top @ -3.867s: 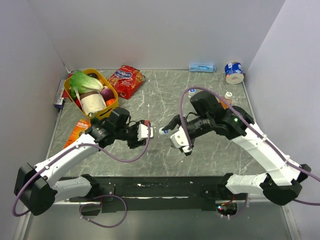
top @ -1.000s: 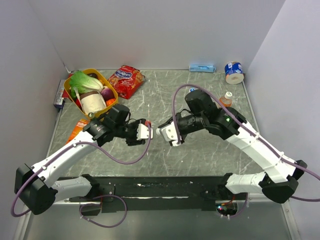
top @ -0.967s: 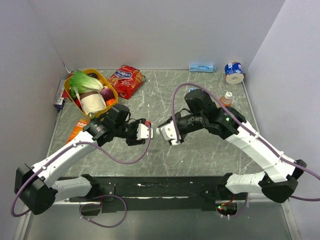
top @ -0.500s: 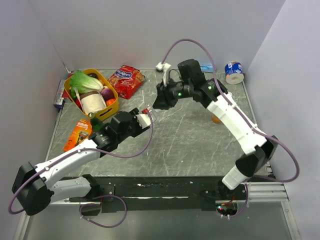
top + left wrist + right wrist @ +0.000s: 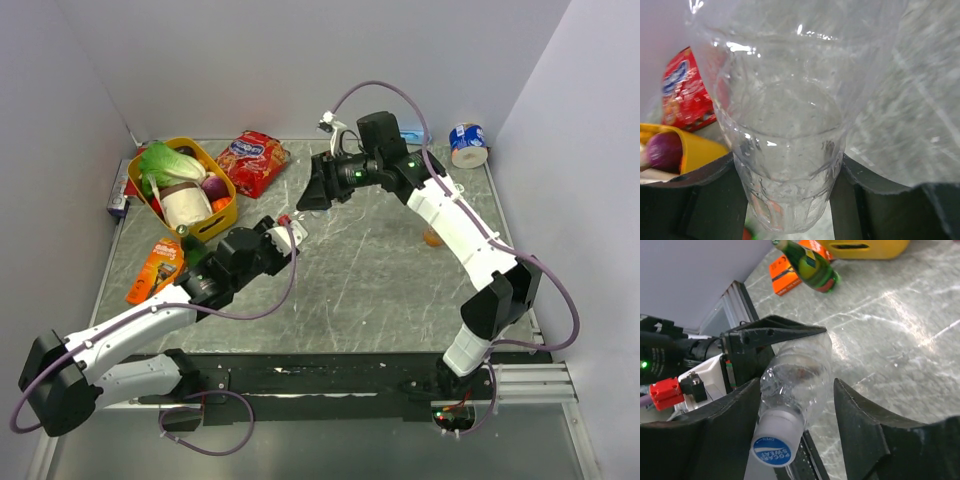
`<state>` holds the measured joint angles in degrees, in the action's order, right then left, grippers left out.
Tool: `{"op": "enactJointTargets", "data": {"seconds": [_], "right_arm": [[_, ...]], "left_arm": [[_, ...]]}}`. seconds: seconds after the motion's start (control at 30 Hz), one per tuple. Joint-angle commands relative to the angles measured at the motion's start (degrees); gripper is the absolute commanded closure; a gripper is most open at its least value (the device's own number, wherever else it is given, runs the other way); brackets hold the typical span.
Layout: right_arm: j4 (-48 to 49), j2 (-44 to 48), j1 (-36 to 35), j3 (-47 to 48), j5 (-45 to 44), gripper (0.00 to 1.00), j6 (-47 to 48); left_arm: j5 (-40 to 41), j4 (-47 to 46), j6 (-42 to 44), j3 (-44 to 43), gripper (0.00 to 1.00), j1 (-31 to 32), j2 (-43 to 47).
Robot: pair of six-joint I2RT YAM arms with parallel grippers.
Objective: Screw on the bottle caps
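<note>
Blue cap (image 5: 772, 451) with a white mark sits on the neck of a clear plastic bottle (image 5: 799, 371), which is held off the table (image 5: 380, 290) a little left of the middle. How far down the thread the cap has gone cannot be told. The left gripper (image 5: 787, 156) is clamped on the bottle's lower body, one finger on each side. The bottle's long axis runs from that grip up and away toward the far right, so the capped end points straight into the right gripper (image 5: 798, 381). That gripper comes in from the far side, roughly in line with the bottle. Its jaws stand apart on either side of the neck and shoulder; the cap lies deep between the fingers and is not pinched. A gap shows on one side, while the other finger runs just beside the plastic. The right arm is the one placed to turn the cap, and the left only steadies the bottle. Any further twist would first need the jaws to close squarely on the cap, not on the soft shoulder, which would probably buckle. Behind the left gripper lie a dark green bottle (image 5: 810, 265) and an orange box (image 5: 153, 270), with a yellow basket (image 5: 226, 200) at the far left. An orange drink bottle (image 5: 432, 237) shows only partly beside the right arm.
</note>
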<state>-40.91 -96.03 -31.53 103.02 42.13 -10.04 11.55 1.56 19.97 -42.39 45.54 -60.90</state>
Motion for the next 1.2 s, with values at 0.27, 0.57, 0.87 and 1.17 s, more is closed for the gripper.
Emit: {"op": "enactJointTargets", "data": {"seconds": [0.27, 0.57, 0.87, 1.17], "right_arm": [[6.62, 5.14, -2.31, -2.03, -8.44, 0.5, 3.98], [27.9, 17.37, -3.98, -19.09, -13.56, 0.46, 3.27], [32.99, 16.84, -4.33, -19.88, -15.85, 0.41, 0.11], [37.3, 13.51, -5.29, -16.9, -14.1, 0.54, 0.37]], "left_arm": [[-16.9, -4.99, -14.06, -4.28, 0.99, -3.08, 1.58], [-27.54, -4.73, -27.88, -6.13, 0.99, -11.26, 0.79], [-32.37, -5.7, -26.73, -6.12, 0.99, -11.26, 0.08], [-36.34, -5.96, -27.08, -5.69, 0.99, -11.26, -0.35]]}}
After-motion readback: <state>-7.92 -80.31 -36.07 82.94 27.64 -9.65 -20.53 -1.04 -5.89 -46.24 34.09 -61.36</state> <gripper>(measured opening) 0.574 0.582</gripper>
